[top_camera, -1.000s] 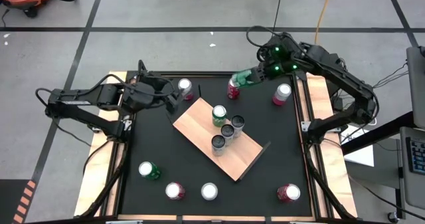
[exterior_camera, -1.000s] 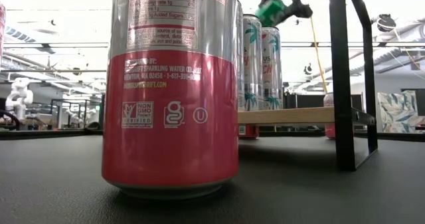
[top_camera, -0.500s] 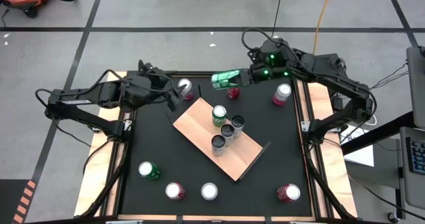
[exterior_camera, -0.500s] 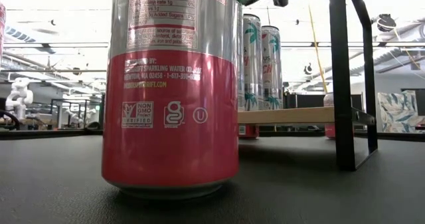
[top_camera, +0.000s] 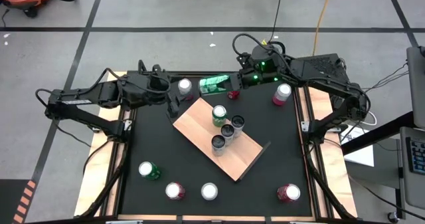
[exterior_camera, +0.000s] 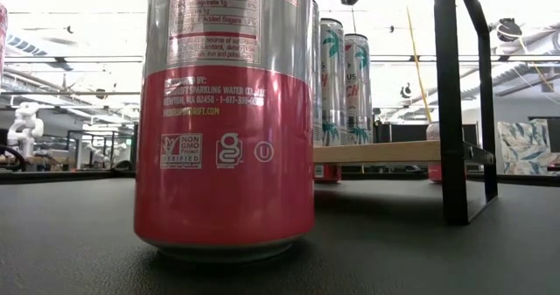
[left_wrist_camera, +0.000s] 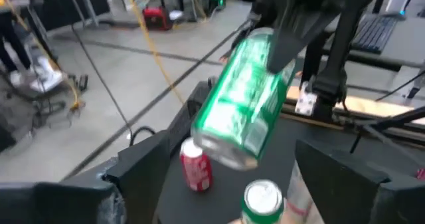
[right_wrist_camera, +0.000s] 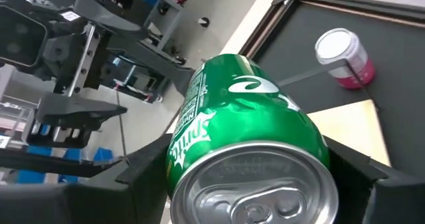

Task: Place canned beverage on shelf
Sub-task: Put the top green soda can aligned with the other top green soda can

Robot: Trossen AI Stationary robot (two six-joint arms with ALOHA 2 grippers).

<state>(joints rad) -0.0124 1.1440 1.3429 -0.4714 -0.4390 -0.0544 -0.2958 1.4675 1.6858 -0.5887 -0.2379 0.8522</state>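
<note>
Two arms reach over the black counter (top_camera: 159,144). Its shelf (top_camera: 199,123) – a tan board – holds four cans (top_camera: 226,128) close together. Right hand (top_camera: 232,84) is clamped on a green can (top_camera: 214,84), held sideways in the air near the shelf's far corner. Left hand (top_camera: 174,99) waits close by, fingers apart. To do it well, turn the can upright – then lower it slowly onto a bare spot.
</note>
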